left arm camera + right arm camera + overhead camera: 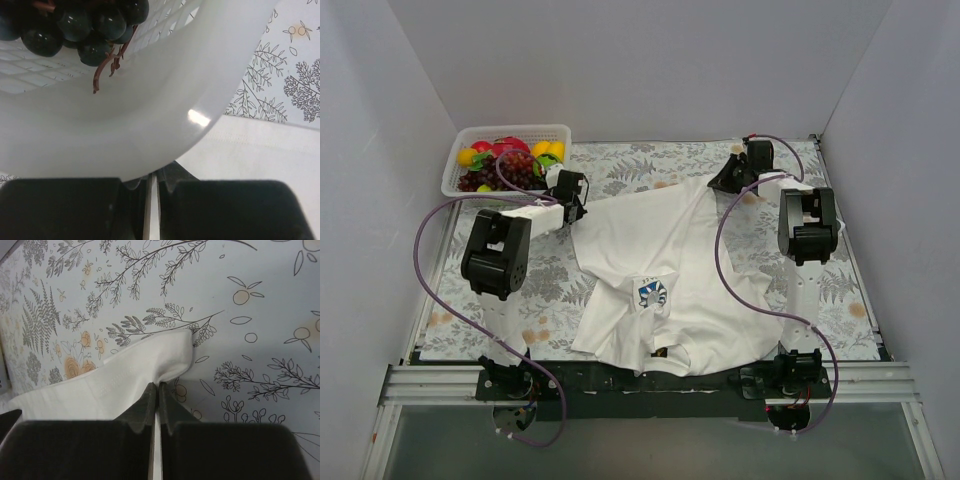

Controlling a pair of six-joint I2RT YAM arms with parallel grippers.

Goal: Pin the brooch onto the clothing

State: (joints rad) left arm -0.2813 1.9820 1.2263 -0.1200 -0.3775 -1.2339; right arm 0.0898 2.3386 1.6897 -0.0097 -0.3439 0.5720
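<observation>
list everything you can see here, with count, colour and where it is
shirt: 1, white, spread across the middle of the table
emblem: 1, blue and white, on the shirt's chest
label: 1, black, at the shirt's neck, near edge
basket: 1, white, far left corner
fruit: several, red, yellow and green, in the basket
grapes: 1 bunch, dark, in the basket
table cover: 1, pale with a leaf print, under everything
cables: 2, purple, one along each arm
left arm: 1, black and white, left side
right arm: 1, black and white, right side
left tool: 1, black, shut on a shirt corner by the basket
right tool: 1, black, shut on a far shirt corner
</observation>
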